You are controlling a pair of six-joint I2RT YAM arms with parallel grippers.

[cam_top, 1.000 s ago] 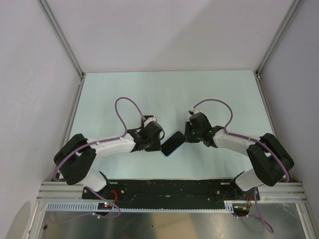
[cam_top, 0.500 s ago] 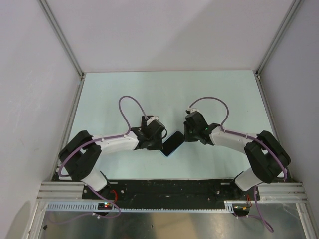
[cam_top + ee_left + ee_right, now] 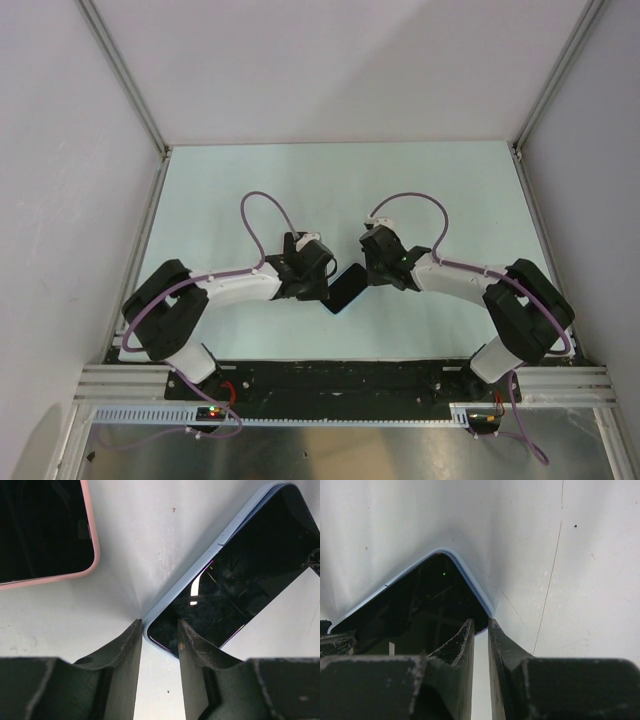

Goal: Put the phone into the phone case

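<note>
The black-screened phone [image 3: 240,570] sits inside the light blue soft phone case [image 3: 220,541], midway between the two arms, over the pale green table top [image 3: 330,190] towards its near edge. A pink-rimmed phone [image 3: 50,530] lies near it, not touching. Plain white walls [image 3: 330,70] enclose the table on three sides. The left gripper [image 3: 159,630] loosely straddles one corner of the case, one finger over the glass. The right gripper [image 3: 480,627] pinches a corner at the other end, jaws nearly together
</note>
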